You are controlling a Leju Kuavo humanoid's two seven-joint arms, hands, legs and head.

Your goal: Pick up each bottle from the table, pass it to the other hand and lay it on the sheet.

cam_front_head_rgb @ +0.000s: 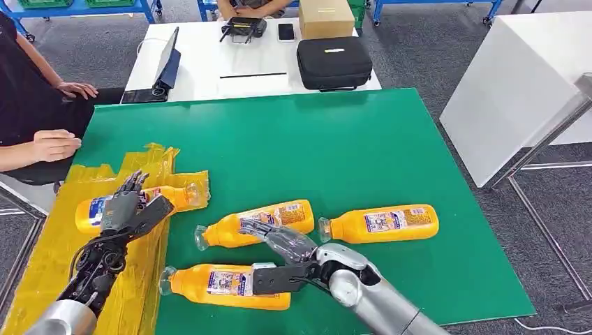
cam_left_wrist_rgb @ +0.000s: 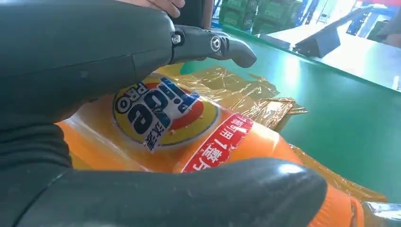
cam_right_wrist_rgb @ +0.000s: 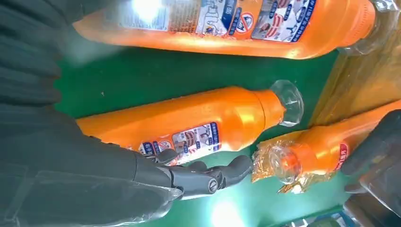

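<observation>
Left robot hand (cam_front_head_rgb: 129,206) rests on a bottle (cam_front_head_rgb: 94,209) lying on the yellow sheet (cam_front_head_rgb: 49,258) — grasp unclear, cannot tell. Right robot hand (cam_front_head_rgb: 279,241) released, fingers spread over the green counter (cam_front_head_rgb: 314,139) — three more bottles (cam_front_head_rgb: 380,223) lie there.

Four orange bottles with clear caps: one on the sheet (cam_front_head_rgb: 132,204) carrying a yellow oval label with blue lettering ringed in red and a red strip with white characters, and three on the table (cam_front_head_rgb: 257,223), (cam_front_head_rgb: 380,223), (cam_front_head_rgb: 227,285) showing white printed labels with blue and red marks. The sheet (cam_front_head_rgb: 49,258) is glossy translucent yellow and crinkled; the table top (cam_front_head_rgb: 293,146) is plain green. The left hand (cam_front_head_rgb: 129,209) is dark grey with black fingers; the right hand (cam_front_head_rgb: 283,255) has grey fingers on a silver arm (cam_front_head_rgb: 363,286); a black case (cam_front_head_rgb: 334,63) and a tan cardboard box (cam_front_head_rgb: 326,17) sit on a white desk (cam_front_head_rgb: 209,63).
</observation>
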